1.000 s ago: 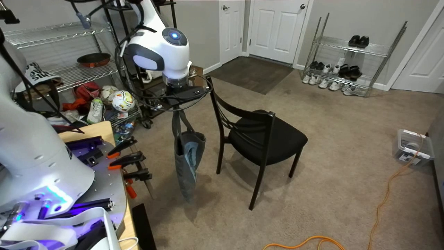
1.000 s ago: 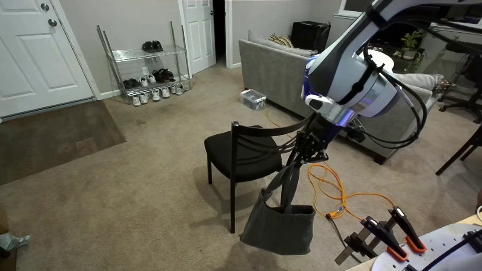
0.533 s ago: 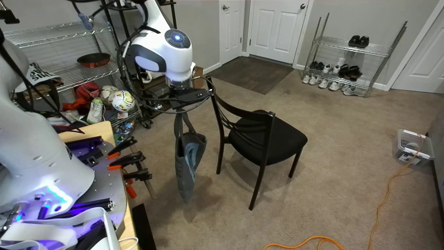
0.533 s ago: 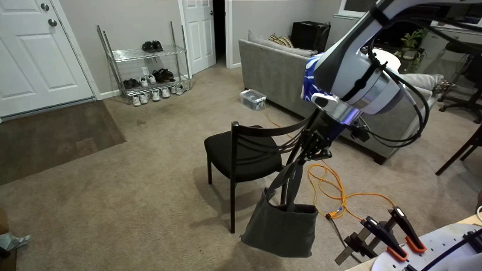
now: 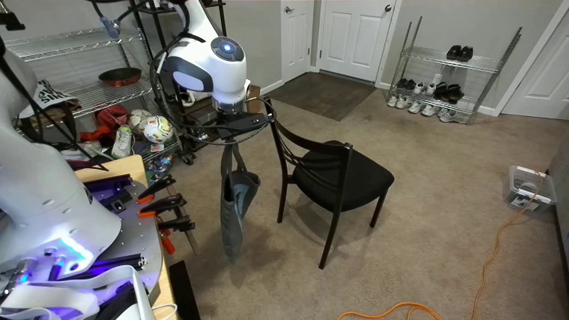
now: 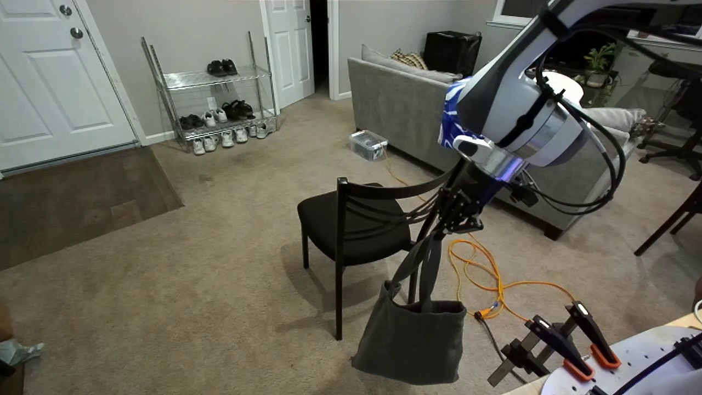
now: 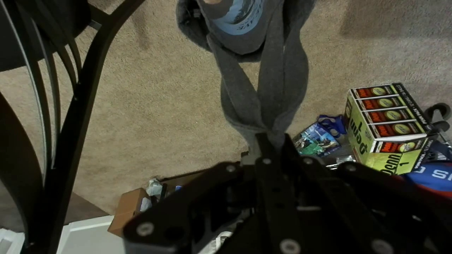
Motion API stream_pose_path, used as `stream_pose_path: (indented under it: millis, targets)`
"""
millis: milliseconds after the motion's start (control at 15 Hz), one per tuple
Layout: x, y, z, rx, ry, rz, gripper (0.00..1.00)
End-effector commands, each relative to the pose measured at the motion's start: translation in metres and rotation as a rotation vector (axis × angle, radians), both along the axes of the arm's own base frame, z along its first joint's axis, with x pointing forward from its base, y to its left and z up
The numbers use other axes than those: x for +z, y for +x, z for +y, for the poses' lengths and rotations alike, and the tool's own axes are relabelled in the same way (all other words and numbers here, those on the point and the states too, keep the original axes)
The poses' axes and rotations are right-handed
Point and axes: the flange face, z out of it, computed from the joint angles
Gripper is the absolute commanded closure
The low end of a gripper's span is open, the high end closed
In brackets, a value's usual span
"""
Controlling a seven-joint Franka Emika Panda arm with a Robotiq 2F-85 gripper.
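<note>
The arm [image 5: 226,75] unmoved, the grey bag [image 5: 231,222], left of centre in an exterior view, has swung slightly leftward, apparently hanging free from the hand [image 7: 274,141] clamped on its straps [image 7: 273,81].

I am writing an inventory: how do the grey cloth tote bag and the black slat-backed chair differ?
The grey cloth tote bag hangs by its straps from the black fingers; the black slat-backed chair stands on the beige carpet. The bag looks soft, the chair rigid. The chair is larger than the bag. Both are dark.
</note>
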Motion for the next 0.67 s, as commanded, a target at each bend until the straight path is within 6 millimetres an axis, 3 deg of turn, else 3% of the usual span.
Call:
stream_pose_path:
  millis: [0,67,133,267,600]
  targets:
    - [0.0,0.0,0.0,0.0,0.0,0.0,0.92]
    - [0.0,0.0,0.0,0.0,0.0,0.0,0.92]
    - [-0.002,-0.001,-0.002,-0.001,0.002,0.0,0.98]
    - [-0.007,-0.005,-0.011,-0.012,0.006,0.002,0.98]
    - [-0.031,-0.027,-0.067,-0.134,-0.014,0.03,0.98]
